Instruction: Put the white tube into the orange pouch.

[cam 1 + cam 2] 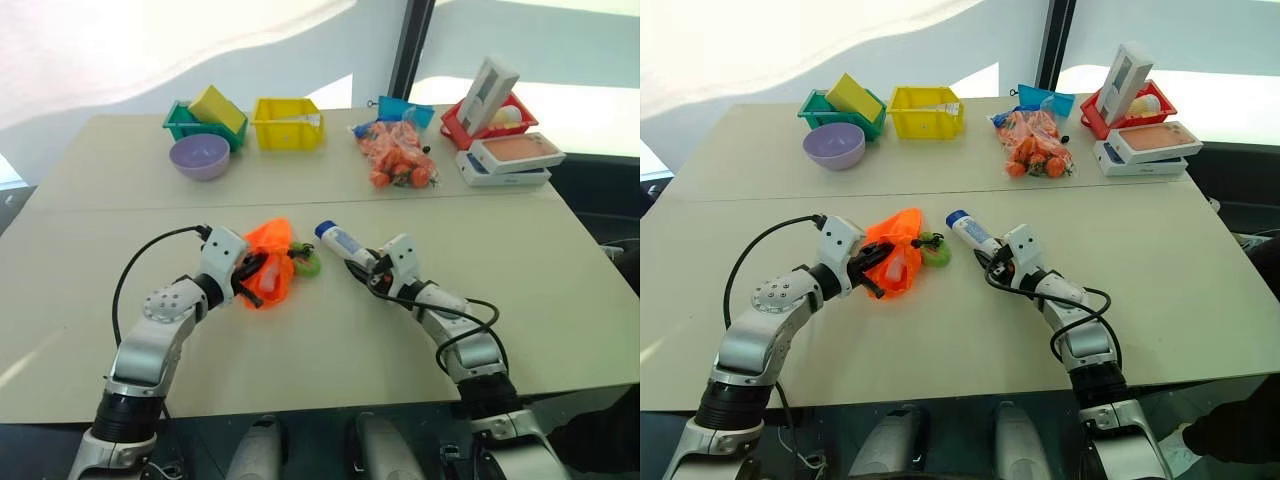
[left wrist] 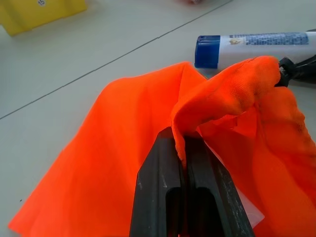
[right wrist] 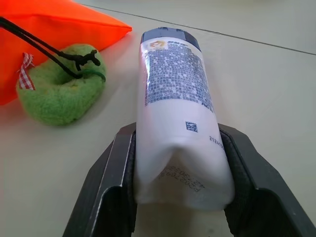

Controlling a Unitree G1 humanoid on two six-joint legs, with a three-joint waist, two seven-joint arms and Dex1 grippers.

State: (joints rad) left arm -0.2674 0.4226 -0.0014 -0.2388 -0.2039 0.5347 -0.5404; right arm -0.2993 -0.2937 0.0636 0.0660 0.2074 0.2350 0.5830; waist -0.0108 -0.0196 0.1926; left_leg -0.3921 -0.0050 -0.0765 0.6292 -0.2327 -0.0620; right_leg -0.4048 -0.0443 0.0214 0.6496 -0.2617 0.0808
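So the left gripper (image 2: 185, 148) is clamped tight on a fold of the orange pouch (image 1: 270, 262), with the fabric pinched right between its two black fingers, and the pouch sits bunched up on the beige table (image 1: 330, 330) near the middle. The pouch's dark cord runs to a fuzzy green ring (image 3: 61, 96) lying on the table just beside the fabric. The right gripper (image 3: 180, 163) has its fingers on either side of the white tube (image 3: 175, 103), pressing against the crimped end, so it's grasping the tube. The tube lies flat on the table with its blue cap (image 1: 325, 231) pointing away from the gripper, just beside the green ring and near the pouch, but not in it yet. Along the table's far edge there's a purple bowl (image 1: 199, 155), a yellow bin (image 1: 287, 123) and a clear bag of orange items (image 1: 398, 152).
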